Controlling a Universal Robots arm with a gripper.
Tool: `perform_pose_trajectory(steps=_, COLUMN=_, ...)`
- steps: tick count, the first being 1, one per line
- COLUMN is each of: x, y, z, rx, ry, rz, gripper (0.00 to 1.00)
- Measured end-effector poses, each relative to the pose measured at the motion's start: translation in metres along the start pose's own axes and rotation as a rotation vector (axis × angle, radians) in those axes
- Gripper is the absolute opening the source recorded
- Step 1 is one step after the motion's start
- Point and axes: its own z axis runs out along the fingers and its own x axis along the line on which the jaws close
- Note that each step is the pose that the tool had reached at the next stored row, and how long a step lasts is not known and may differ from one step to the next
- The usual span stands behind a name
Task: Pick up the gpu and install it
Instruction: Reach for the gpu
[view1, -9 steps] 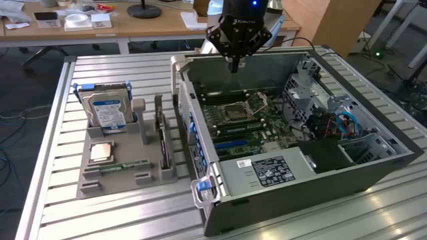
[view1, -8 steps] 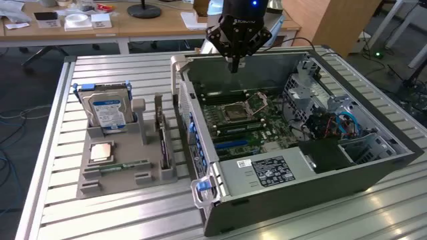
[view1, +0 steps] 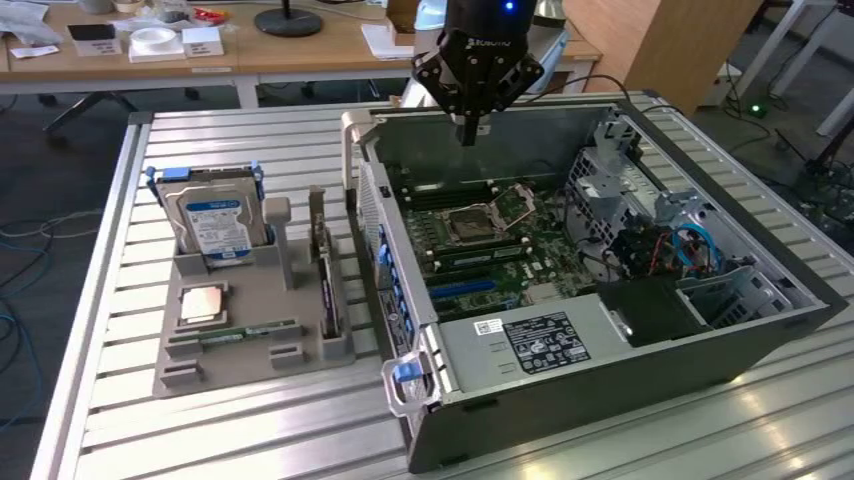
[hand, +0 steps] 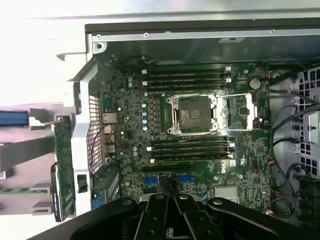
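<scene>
**One clenched gripper (view1: 467, 132) over the open computer case (view1: 601, 395), gpu (hand: 64, 160) upright in its holder (view1: 240, 365)**

You are looking at a black gripper hanging above a tower computer that lies on its side, lid off, on a slatted metal table (view1: 240, 440). The jaws are pressed together and grasp nothing. White lettering crosses the gripper's body, too small for you to read with certainty.

Straight below the jaws lies the green motherboard (hand: 130, 125). Its processor socket (hand: 192, 112) stands empty, framed in silver, with dark memory slots on either side. One long blue connector sits just under the fingertips. White print on the board near the jaws looks like "DELL".

The gpu is well apart from the jaws. It is lower than them, outside the case and just past the case wall, toward the exterior view's left. It stands on its long edge in a slot of the grey holder, green board up, with a black part along one face.

Farther from the jaws, in the same holder, a silver hard drive (view1: 214, 225) stands upright. Its label is blue and white, the print too fine to read. A slim green memory stick (view1: 254, 329) lies flat in front of it.

Inside the case, below the jaws and nearer the exterior camera, the power supply (view1: 467, 360) carries a black-and-white label. Its text is unreadable.
</scene>
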Motion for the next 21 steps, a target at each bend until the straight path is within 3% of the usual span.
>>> perform_pose_trajectory(steps=21, x=0.023, y=-0.0017, z=-0.0004, rx=0.0000, ry=0.0000, rz=0.000, gripper=0.11)
